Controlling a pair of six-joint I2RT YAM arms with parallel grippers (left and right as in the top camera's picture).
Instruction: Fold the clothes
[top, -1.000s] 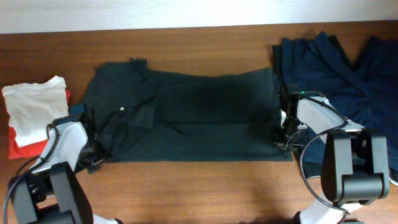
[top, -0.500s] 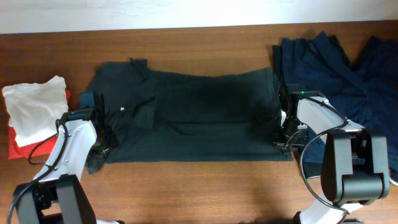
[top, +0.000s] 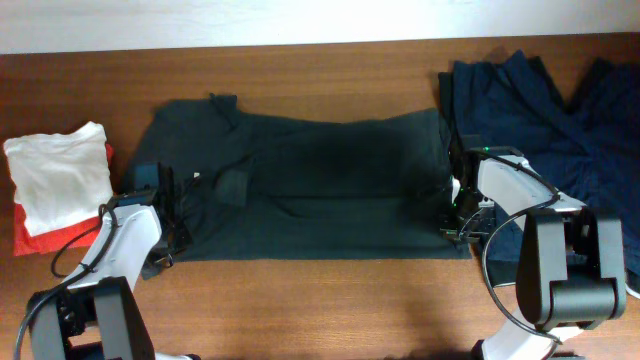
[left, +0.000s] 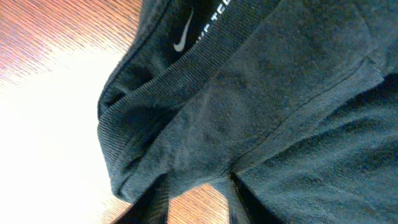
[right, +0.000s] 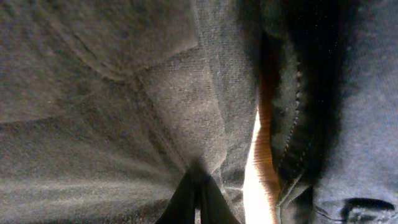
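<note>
Overhead, we see the black T-shirt (top: 320, 190) spread flat across the middle of the tabletop (top: 330, 300), its right edge just beside a navy garment (top: 540, 110). Our left fingers (left: 152, 204) are closing on bunched fabric near the collar. Our right fingers (right: 186, 198) are pinched tight on the opposite edge.
</note>
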